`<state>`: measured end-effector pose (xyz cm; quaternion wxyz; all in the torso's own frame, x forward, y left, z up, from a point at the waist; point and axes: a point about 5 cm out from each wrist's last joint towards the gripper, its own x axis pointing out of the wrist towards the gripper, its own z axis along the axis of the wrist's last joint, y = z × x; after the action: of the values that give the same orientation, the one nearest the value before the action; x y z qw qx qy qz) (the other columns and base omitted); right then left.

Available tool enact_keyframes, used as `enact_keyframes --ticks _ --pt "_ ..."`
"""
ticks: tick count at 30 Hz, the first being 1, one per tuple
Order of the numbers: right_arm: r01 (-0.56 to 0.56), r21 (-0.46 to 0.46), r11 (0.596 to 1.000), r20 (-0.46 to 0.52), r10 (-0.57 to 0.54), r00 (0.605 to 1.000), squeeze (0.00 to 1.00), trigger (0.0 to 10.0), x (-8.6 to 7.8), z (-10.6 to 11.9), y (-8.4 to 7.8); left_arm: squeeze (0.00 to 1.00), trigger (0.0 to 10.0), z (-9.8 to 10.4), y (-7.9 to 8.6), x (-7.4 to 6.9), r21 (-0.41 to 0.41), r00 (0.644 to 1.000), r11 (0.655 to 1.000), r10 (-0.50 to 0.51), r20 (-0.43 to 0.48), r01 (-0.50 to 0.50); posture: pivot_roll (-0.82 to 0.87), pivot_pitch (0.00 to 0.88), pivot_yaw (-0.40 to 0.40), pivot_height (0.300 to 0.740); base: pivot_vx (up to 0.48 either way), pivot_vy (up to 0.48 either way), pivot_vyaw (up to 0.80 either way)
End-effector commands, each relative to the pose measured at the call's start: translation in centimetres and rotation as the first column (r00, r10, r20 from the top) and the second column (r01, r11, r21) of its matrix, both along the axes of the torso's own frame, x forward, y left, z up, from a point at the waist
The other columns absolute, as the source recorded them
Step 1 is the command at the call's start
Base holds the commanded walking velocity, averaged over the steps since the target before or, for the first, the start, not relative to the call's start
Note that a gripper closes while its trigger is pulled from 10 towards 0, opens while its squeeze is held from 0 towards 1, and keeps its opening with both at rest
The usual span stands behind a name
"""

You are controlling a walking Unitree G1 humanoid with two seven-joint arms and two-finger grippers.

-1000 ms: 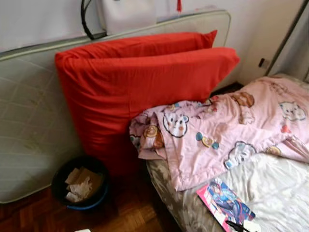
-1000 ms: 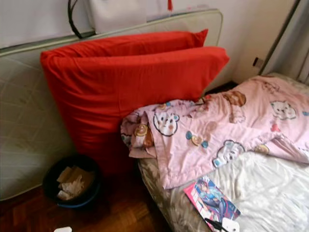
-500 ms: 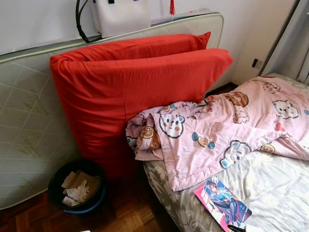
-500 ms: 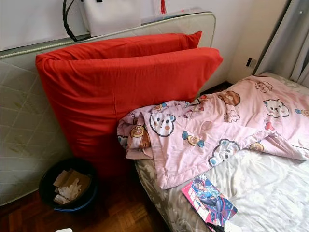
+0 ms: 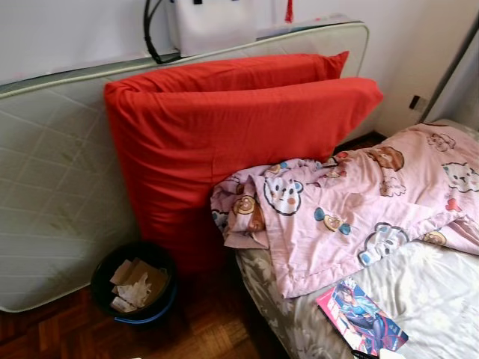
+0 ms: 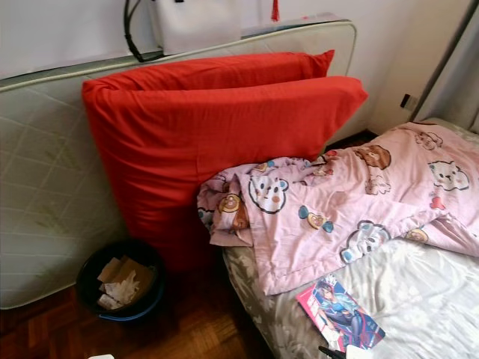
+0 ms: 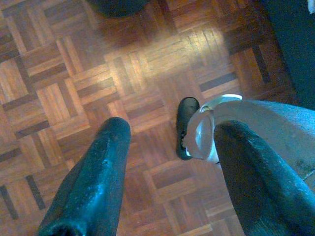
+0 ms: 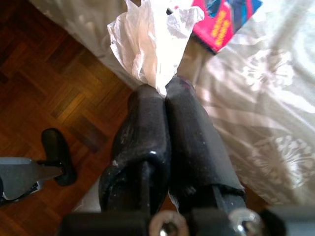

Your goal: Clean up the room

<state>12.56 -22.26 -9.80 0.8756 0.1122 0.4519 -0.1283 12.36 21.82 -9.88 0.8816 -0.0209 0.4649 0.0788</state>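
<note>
Two grippers: the right gripper (image 8: 165,93) has its jaws clenched on crumpled white paper (image 8: 147,37), the left gripper (image 7: 167,147) hangs with jaws released over parquet floor (image 7: 74,73).

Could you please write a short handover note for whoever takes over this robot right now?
Right gripper: shut on a crumpled white tissue, held over the bed edge.
Left gripper: open, holding nothing, over the parquet floor.
Bin: on the floor beside the red cushions, already holding paper scraps.
Done: tissue picked up.
Left: drop it in the bin; a magazine and a rumpled pink blanket lie on the bed.
</note>
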Motion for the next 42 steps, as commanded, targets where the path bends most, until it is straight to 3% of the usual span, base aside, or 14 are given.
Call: enact_keyframes --ticks 1,42 --pt "0.000 0.002 1.000 -0.005 0.000 1.000 0.00 10.0 -0.21 -0.07 0.01 0.00 10.0 -0.02 0.34 -0.31 0.007 1.000 1.000 0.000 -0.006 0.000 0.08 0.006 -0.014 0.738 0.000 0.382 0.00" --pt "0.003 0.032 0.999 0.012 -0.003 1.000 0.00 10.0 0.08 0.00 0.22 0.00 10.0 0.05 0.47 -0.14 0.007 1.000 1.000 0.009 -0.003 -0.009 0.10 0.026 -0.008 0.738 0.000 0.383 0.06"
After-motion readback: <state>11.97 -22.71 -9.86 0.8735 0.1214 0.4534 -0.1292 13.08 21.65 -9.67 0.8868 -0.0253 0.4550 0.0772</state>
